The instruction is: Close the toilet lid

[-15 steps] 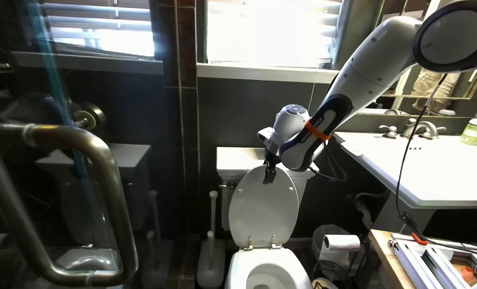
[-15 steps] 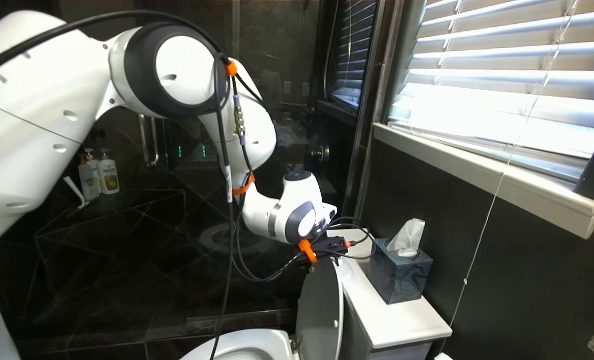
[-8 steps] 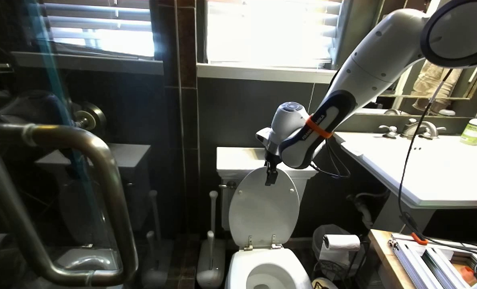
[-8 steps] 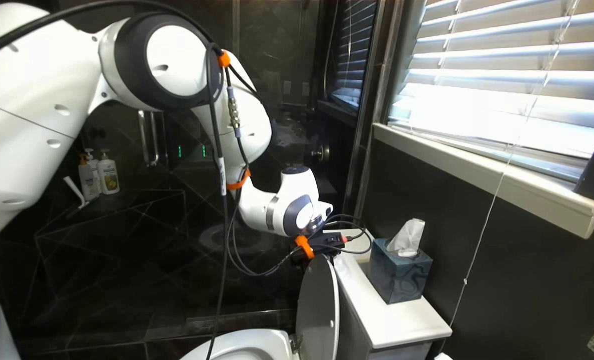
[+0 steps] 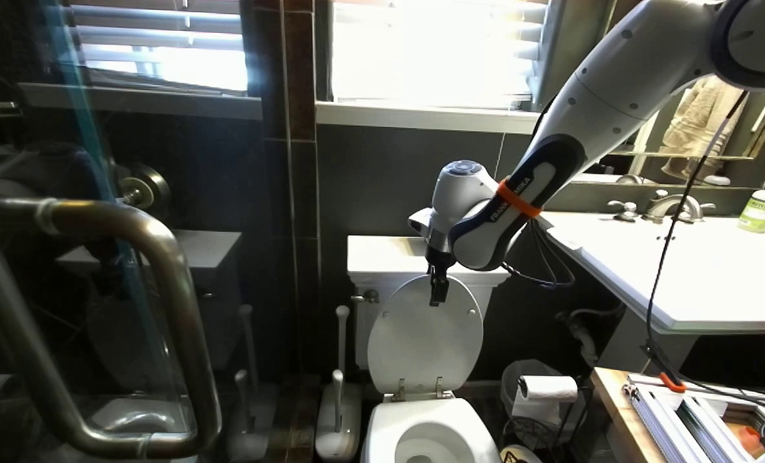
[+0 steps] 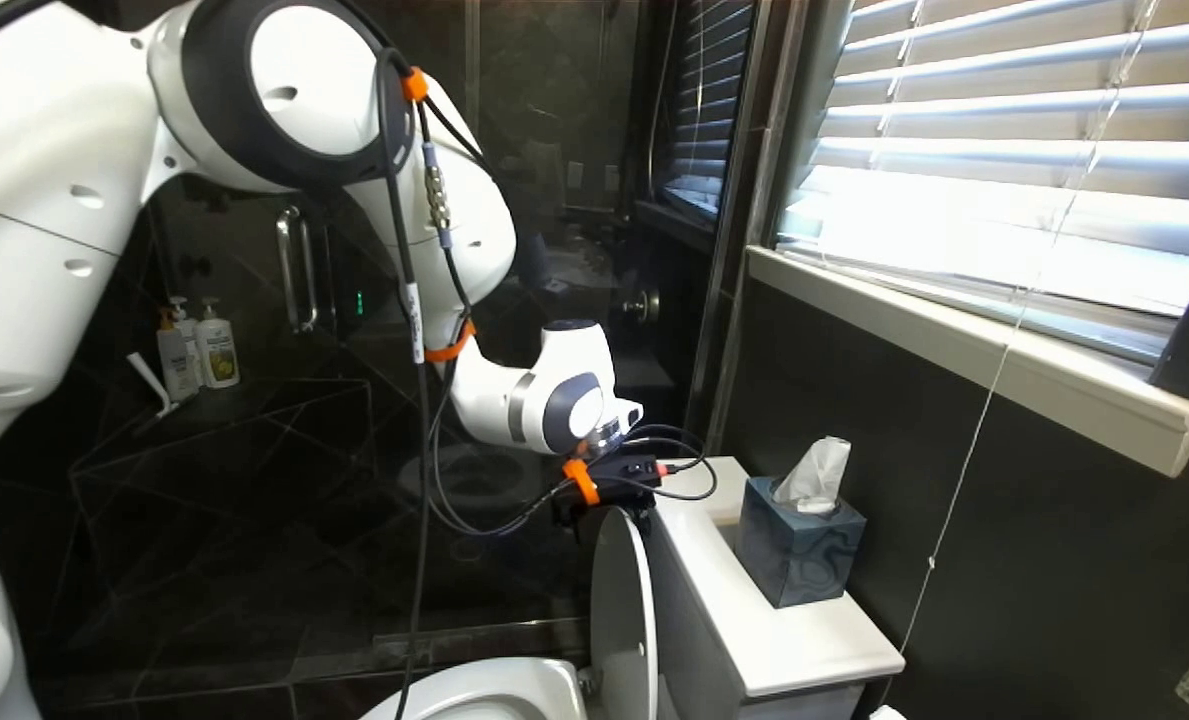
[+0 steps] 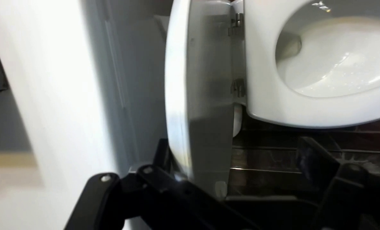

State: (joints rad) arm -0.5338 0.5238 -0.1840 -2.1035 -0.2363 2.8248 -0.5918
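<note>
At the top edge of the raised toilet lid [image 5: 424, 350], fingers [image 7: 317, 159] spread wide apart, lid edge between them. Wrist view: one finger on the tank side, right at the lid's outer edge, the other out on the bowl side with a clear gap. Cannot tell if the tank-side one actually touches. Lid is white, oval, near upright on two metal hinges [image 5: 440, 388] at the back of the toilet bowl [image 5: 414, 411]; underside faces the bowl, small round bumpers [image 5: 471, 312] on it. Lid stands apart from the white tank [image 5: 385, 251] behind, gap visible in the wrist view. Bowl uncovered, inside visible. Arm [image 5: 607, 103] white, in both exterior views, reaching down to the lid; orange strap [image 5: 517, 199] around it, black cable [image 6: 423, 430] hanging along it. Tissue box [image 6: 799, 550], blue-gray, on the tank top, white tissue sticking up. White sink [image 5: 742, 283] well to the side of the toilet in an exterior view, faucet [image 5: 662, 206] at its back, soap bottle [image 5: 762, 211] near the faucet. Below the sink: toilet paper roll [image 5: 553, 389] near the bowl, wooden surface [image 5: 619, 399] with metal rails [image 5: 666, 418] on it. Curved metal door handle [image 5: 192, 328] large in the foreground, same view. Window blinds [image 6: 1004, 150] bright, in both exterior views. Dark tile floor [image 7: 266, 163] beside the bowl in the wrist view.
</note>
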